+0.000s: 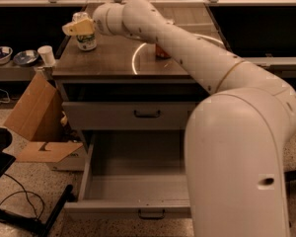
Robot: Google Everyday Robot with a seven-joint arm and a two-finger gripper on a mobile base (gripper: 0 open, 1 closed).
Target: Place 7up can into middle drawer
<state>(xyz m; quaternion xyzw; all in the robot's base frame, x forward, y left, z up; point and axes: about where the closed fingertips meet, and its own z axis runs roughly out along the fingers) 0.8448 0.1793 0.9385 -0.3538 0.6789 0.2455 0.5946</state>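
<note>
The 7up can (87, 39), whitish with green markings, stands upright on the far left of the cabinet top (108, 63). My gripper (79, 27) is at the can's upper part, reaching in from the right, with its beige tip across the can's front. The middle drawer (133, 189) is pulled wide open below, and its inside shows nothing in it. Its dark handle (151, 214) is at the front. My arm crosses the cabinet top and fills the right side of the view.
An orange-red can (161, 53) stands mid-top, partly behind my arm. The upper drawer front (113, 115) is closed. An open cardboard box (37, 120) leans left of the cabinet. Two bowls (12, 56) and a white cup (46, 56) sit on a low shelf at left.
</note>
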